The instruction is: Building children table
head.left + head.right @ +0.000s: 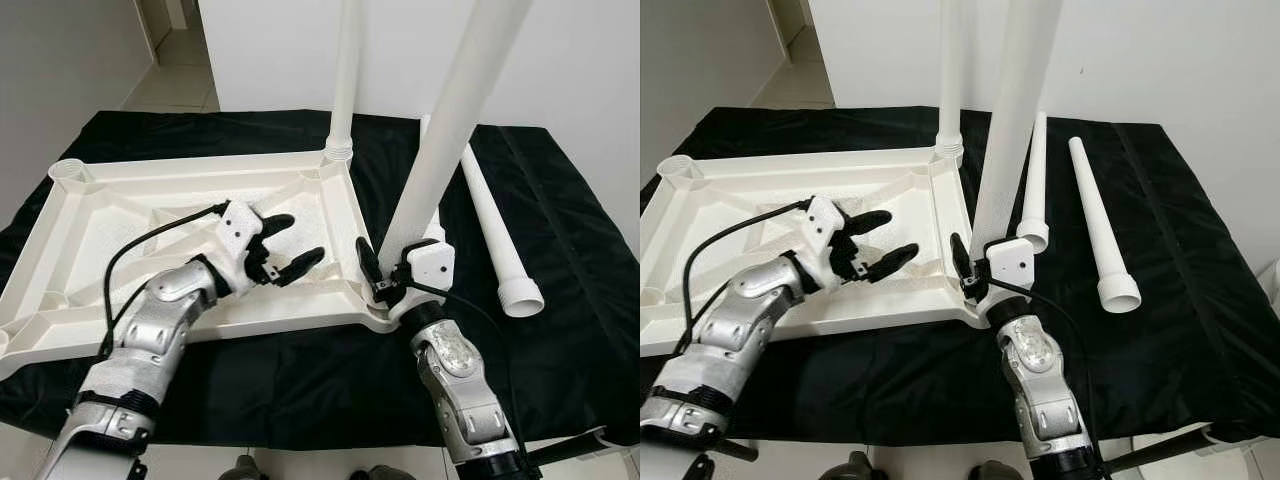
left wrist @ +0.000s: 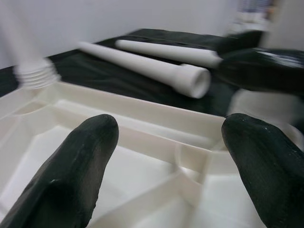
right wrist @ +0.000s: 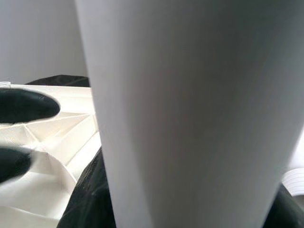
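A white tabletop lies upside down on a black cloth. One white leg stands upright, screwed into its far right corner. My right gripper is shut on a second leg near its base, holding it slightly tilted at the tabletop's near right corner socket. That leg looms very close in the right wrist view. My left gripper hovers open over the tabletop's ribbed underside, just left of the held leg, with nothing between its fingers.
Two loose white legs lie on the black cloth to the right of the tabletop. A white wall stands behind the table. Tiled floor shows at the far left. The table's front edge is near my arms.
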Controlling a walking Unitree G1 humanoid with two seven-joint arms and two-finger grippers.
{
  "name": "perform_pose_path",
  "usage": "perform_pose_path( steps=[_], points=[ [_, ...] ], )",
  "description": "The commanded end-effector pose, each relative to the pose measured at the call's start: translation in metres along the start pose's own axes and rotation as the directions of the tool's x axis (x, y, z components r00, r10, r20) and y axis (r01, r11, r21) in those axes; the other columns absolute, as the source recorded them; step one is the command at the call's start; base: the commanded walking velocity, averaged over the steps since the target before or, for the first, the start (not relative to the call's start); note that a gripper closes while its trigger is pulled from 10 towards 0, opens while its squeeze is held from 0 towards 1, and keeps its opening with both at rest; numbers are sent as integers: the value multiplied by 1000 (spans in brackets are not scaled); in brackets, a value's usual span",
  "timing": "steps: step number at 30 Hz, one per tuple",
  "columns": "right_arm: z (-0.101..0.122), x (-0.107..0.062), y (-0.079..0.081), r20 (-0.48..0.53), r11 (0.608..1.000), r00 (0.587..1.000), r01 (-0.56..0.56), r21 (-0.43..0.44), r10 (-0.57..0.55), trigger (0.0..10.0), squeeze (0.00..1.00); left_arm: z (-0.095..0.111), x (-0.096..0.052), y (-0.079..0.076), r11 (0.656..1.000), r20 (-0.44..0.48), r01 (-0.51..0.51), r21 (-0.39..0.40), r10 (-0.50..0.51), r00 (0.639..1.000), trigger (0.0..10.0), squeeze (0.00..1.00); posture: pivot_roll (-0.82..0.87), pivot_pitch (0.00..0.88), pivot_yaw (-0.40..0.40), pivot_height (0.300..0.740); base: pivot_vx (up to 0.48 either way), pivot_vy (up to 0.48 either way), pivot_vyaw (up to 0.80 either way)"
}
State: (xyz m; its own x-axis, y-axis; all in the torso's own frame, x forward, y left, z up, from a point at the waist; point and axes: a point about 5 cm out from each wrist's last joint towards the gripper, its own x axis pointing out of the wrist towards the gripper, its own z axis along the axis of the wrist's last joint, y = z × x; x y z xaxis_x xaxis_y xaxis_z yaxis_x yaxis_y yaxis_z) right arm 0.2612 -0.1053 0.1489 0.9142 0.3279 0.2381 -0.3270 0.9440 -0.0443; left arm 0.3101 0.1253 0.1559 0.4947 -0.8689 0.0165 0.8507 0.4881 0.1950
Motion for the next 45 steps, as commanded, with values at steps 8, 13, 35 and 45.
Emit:
perform_pose_path(
  steps=[8, 13, 35, 45],
  points=[
    [-7, -3, -3, -26, 998, 1000, 11, 54, -10, 10000, 0, -4, -15, -11, 984, -60, 176, -24, -178, 982, 10000, 0, 29, 0, 8, 740, 0, 0, 0],
    [-16, -9, -4, -60, 996, 998, 23, 85, -18, 10000, 0, -1, -16, -19, 971, -51, 236, -43, -238, 970, 10000, 0, 25, 0, 11, 740, 0, 0, 0],
    [-15, -15, 0, -69, 998, 997, -22, 56, 26, 10000, 0, 1, -17, -24, 962, -41, 260, -80, -264, 964, 10000, 0, 22, 10, 14, 740, 0, 0, 0],
    [-23, -25, 1, -131, 994, 987, -100, -39, 94, 10000, 0, 1, -16, -28, 958, -39, 275, -80, -279, 960, 10000, 0, 25, 10, 11, 740, 0, 0, 0]
  ],
)
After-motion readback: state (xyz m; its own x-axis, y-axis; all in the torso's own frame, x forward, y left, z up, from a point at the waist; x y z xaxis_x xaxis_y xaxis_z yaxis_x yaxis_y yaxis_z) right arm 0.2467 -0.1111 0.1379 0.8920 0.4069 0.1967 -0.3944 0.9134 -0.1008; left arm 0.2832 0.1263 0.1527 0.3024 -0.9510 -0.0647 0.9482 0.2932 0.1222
